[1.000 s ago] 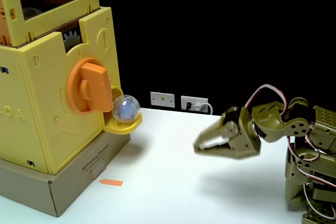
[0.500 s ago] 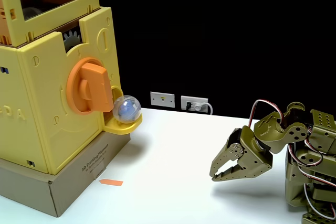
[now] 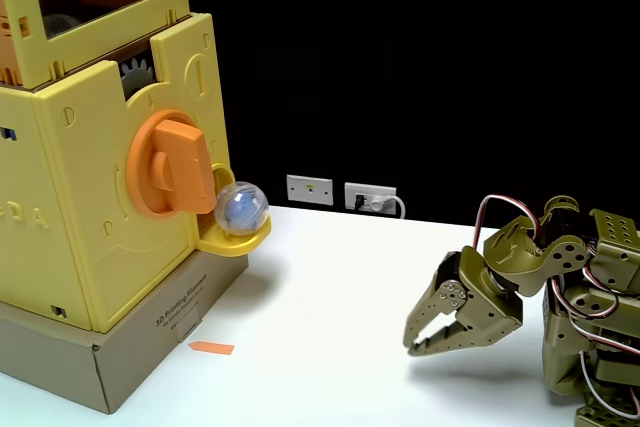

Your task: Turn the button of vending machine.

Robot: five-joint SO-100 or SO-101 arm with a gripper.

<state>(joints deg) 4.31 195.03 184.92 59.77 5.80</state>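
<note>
The pale-yellow vending machine (image 3: pixel 90 217) stands at the left of the fixed view on a cardboard-brown base, with a dark window on top and a grey gear behind its front panel. Its orange button (image 3: pixel 172 167) faces right, the thick bar standing upright. My olive-green gripper (image 3: pixel 414 345) hangs low over the white table far to the right of the button. Its tips point down and left, shut together with nothing held.
A clear capsule with a bluish ball (image 3: pixel 241 208) rests in the yellow scoop tray (image 3: pixel 232 239) just below the button. An orange arrow sticker (image 3: pixel 211 348) lies on the table by the base. Wall sockets (image 3: pixel 340 193) sit at the table's far edge. The arm's base (image 3: pixel 595 347) stands at the right.
The gripper has pulled back to the right and dropped toward the table, folding in near the arm's base. Its tips now point downward. The button and capsule have not moved.
</note>
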